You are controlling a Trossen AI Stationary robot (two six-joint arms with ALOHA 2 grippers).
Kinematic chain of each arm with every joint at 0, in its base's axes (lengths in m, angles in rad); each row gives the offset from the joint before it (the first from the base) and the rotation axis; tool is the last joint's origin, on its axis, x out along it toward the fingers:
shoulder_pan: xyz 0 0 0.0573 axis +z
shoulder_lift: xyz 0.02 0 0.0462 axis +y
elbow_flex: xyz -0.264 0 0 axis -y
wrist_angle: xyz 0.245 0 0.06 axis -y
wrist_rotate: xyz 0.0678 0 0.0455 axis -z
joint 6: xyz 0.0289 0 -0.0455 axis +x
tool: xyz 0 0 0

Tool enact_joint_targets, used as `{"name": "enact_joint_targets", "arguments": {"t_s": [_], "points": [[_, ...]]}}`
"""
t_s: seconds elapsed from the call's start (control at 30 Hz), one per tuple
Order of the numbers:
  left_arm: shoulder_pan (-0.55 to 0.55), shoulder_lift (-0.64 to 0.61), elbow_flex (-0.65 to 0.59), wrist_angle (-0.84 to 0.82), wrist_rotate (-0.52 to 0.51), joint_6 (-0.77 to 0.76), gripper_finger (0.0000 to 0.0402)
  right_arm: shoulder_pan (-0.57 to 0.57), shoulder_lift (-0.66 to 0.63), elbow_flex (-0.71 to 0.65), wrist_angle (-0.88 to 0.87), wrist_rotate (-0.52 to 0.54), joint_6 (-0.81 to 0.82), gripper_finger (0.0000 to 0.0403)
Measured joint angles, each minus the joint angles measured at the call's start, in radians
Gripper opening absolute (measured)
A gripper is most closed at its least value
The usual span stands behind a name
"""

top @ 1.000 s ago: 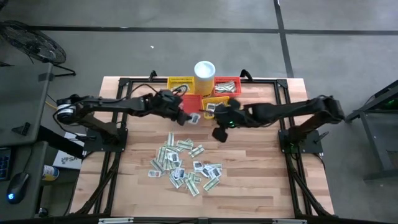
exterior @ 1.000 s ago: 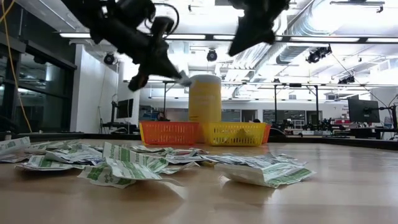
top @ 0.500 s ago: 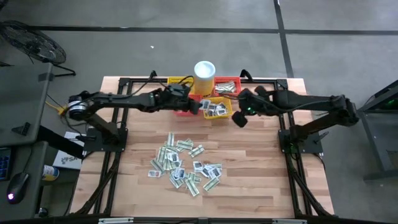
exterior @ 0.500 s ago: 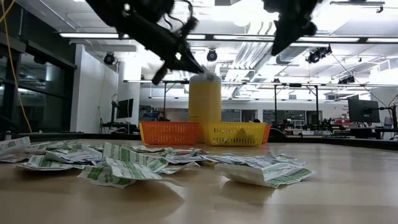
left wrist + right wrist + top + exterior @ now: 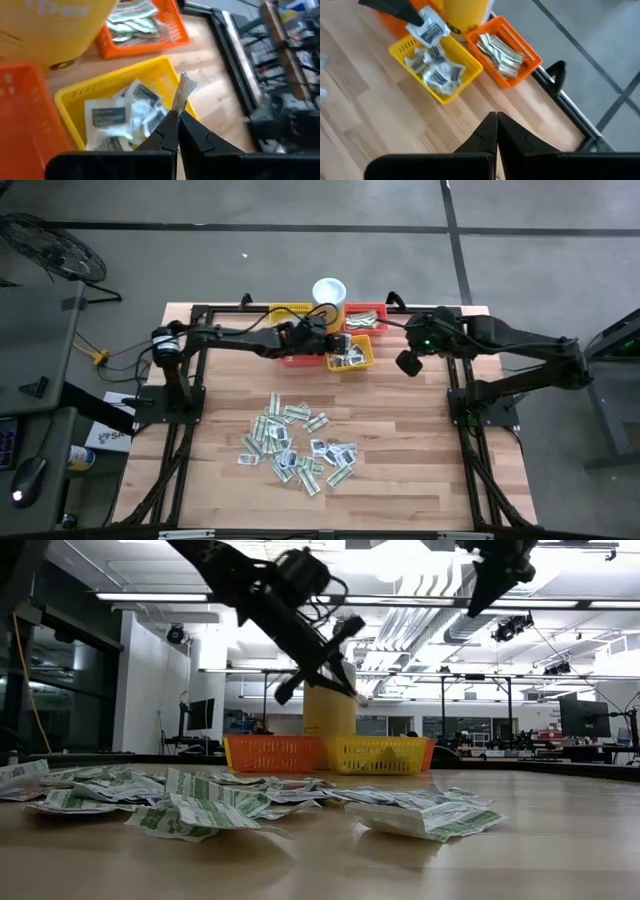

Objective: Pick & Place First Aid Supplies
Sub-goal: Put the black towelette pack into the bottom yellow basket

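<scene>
A loose pile of first aid sachets lies flat on the wooden table. At the far side, a yellow mesh basket holds several grey-white sachets. My left gripper hangs over this basket, shut on one grey-white sachet. An orange basket beside it holds pale green sachets. My right gripper is shut on nothing. It hangs high, right of the baskets. My left gripper pinches one end of the sachet between its two fingertips. The fingers slant down, coming from the table's left. The rest of the sachet sticks out past the tips, lifted clear above the yellow basket.
A white-topped yellow cup stands at the far edge between the baskets. A red-orange basket and another yellow basket sit left of it. The black frame rails run along the table's sides. Bare wood lies near the front edge.
My left gripper, shut on the sachet, has moved toward the table's right and far edges, from beside the red-orange basket to above the yellow one. My right gripper, shut, has drawn back toward the right edge and risen away from the baskets.
</scene>
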Motion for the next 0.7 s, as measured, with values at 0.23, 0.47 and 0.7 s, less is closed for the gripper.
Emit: {"name": "enact_joint_targets", "arguments": {"t_s": [0.23,0.47,0.7], "points": [[0.0,0.085,0.121,-0.126,-0.042,-0.054,0.0,-0.014,-0.058,-0.003,-0.075,0.008,-0.041,0.0],[0.0,0.095,0.134,-0.157,-0.044,-0.087,0.0016,-0.014,-0.103,-0.003,-0.123,0.008,-0.056,0.0],[0.0,0.095,0.134,-0.201,-0.003,-0.088,0.0094,-0.014,-0.125,-0.003,-0.125,0.006,-0.056,0.0]]}}
